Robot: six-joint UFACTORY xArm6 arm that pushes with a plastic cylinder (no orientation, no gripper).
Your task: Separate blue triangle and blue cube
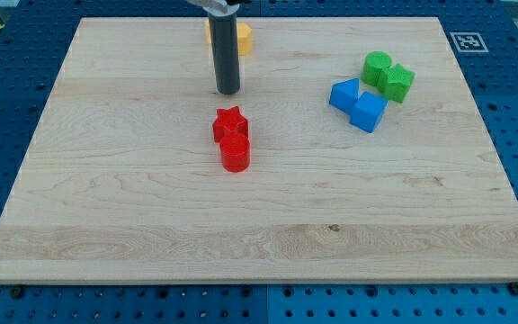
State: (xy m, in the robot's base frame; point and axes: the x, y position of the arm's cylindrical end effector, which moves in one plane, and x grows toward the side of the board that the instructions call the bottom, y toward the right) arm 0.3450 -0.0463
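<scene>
**Tip moving near the red pair, blue blocks touching off to the right**

My tip (228, 91) moves along the wooden bench (133, 207) in the upper middle of the view, at the end of the dark rod. There are no fingers on this rod, so nothing is grasped or released; the tip touches no block.

Just below the tip, toward the view's bottom, sits the red star (230, 123), with the red cylinder (236, 154) pressed against its lower side. There is a small gap of bare wood between the tip and the star. Behind the rod, toward the view's top, a yellow block (243, 38) is partly hidden by the rod, so its shape cannot be made out.

Well apart, to the view's right, lie the task's blocks: the blue triangle (343, 94) and the blue cube (369, 112) touch each other, the cube lower and to the right. Just above and to their right are the green cylinder (376, 67) and the green star (397, 83), touching each other; the star sits just beside the cube. The stretch of bench between the tip and the blue blocks holds nothing.
</scene>
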